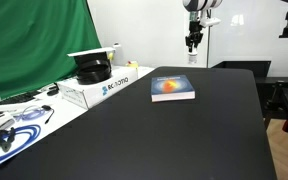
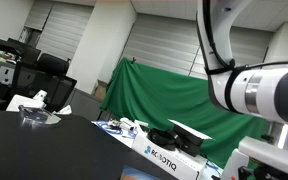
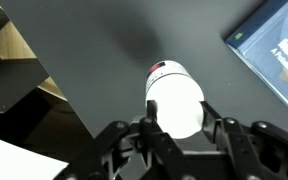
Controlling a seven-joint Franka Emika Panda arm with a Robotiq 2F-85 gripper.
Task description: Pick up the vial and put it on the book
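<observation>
In the wrist view my gripper (image 3: pixel 174 115) is shut on the vial (image 3: pixel 174 98), a whitish cylinder held between the two fingers above the black table. The book's blue cover corner (image 3: pixel 274 50) shows at the upper right of that view. In an exterior view the book (image 1: pixel 172 88) lies flat on the black table, blue with an orange-red circle. My gripper (image 1: pixel 193 42) hangs high above the table's far end, behind the book. The vial shows there as a small white shape under the fingers.
A white box with blue lettering (image 1: pixel 104 88) and black gear on it stands to the left of the book, also seen in an exterior view (image 2: pixel 169 155). A green cloth (image 1: pixel 34 45) hangs behind. Cables (image 1: pixel 9 125) lie at front left. The table's edge (image 3: pixel 79 110) runs under the gripper.
</observation>
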